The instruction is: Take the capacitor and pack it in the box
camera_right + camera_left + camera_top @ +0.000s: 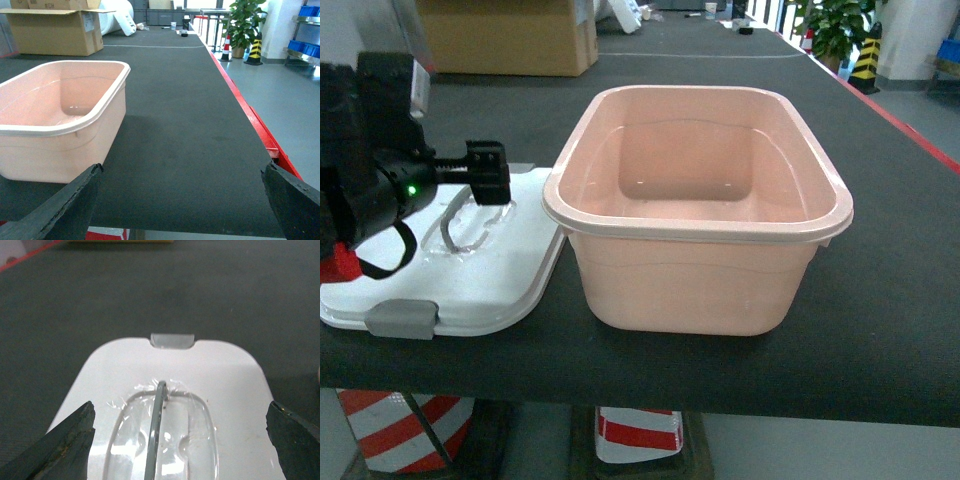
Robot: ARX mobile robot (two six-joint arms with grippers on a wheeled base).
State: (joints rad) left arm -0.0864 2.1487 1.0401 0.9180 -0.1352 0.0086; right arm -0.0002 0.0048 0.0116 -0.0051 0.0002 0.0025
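The pale pink rectangular plastic tub with rounded corners [698, 205] stands open on the dark grey bench [880, 300], and everything else is placed in relation to it.

To the left of the tub, touching or almost touching its lower left side, the flat white plastic lid [470, 270] lies on the bench. A grey latch [401, 319] shows at the lid's near edge, and in the left wrist view another grey latch [172, 340] sits at its far edge. The thin grey handle [156, 430] lies over a clear hollow in the middle of the lid.

The black left gripper [488, 172] hovers above the lid, to the left of the tub. Its jaws are released and spread wide, one on each side of the handle, and they grasp nothing.

The inside of the tub looks bare, with only a shine on its bottom. No capacitor can be seen in any view.

To the right of the tub, the right gripper [182, 210] shows only in its own wrist view. Its jaws are also released, wide apart over the bare bench, and hold nothing.

Behind the tub, at the far left of the bench, stands a brown cardboard box [508, 35].
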